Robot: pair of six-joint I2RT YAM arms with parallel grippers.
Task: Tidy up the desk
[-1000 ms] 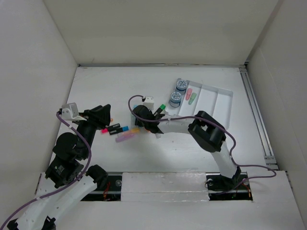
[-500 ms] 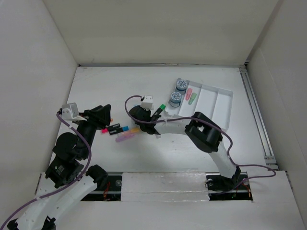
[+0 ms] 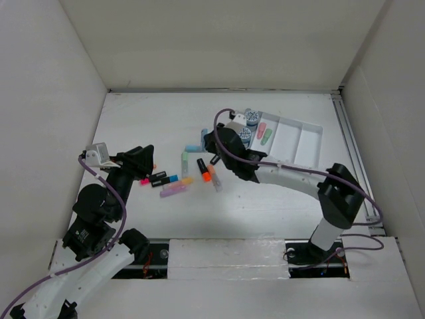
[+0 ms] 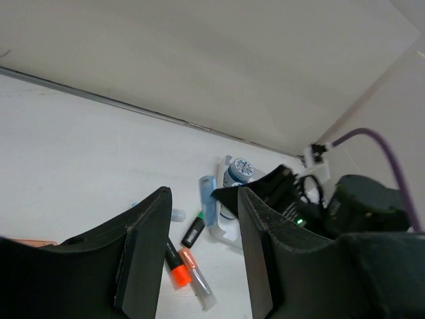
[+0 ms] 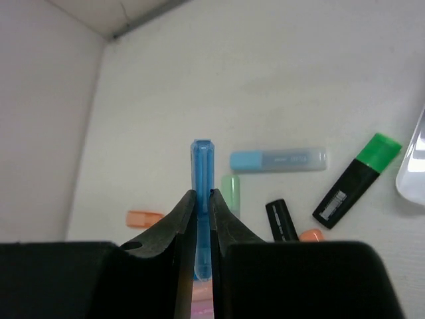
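The desk (image 3: 153,119) is a white tabletop with highlighters scattered at its middle. My right gripper (image 3: 211,141) is shut on a blue highlighter (image 5: 202,159) and holds it above the desk, left of the white tray (image 3: 302,143). The held pen also shows in the left wrist view (image 4: 208,198). Below it lie a light blue highlighter (image 5: 279,159), a pale green one (image 5: 230,189), a black-and-green one (image 5: 355,174) and a black-and-orange one (image 3: 203,169). My left gripper (image 3: 143,159) is open and empty above the left end of the pile, near a pink highlighter (image 3: 145,181).
The tray holds two blue-lidded jars (image 3: 251,117) and a pink (image 3: 261,129) and a green (image 3: 267,137) piece in its left compartment. A purple highlighter (image 3: 174,191) and a blue-and-black one (image 3: 164,179) lie near my left arm. White walls bound the desk.
My right arm has swung up and to the right from the pile toward the tray, with the blue highlighter in it. Several highlighters that it hid now show. The left arm has not moved.
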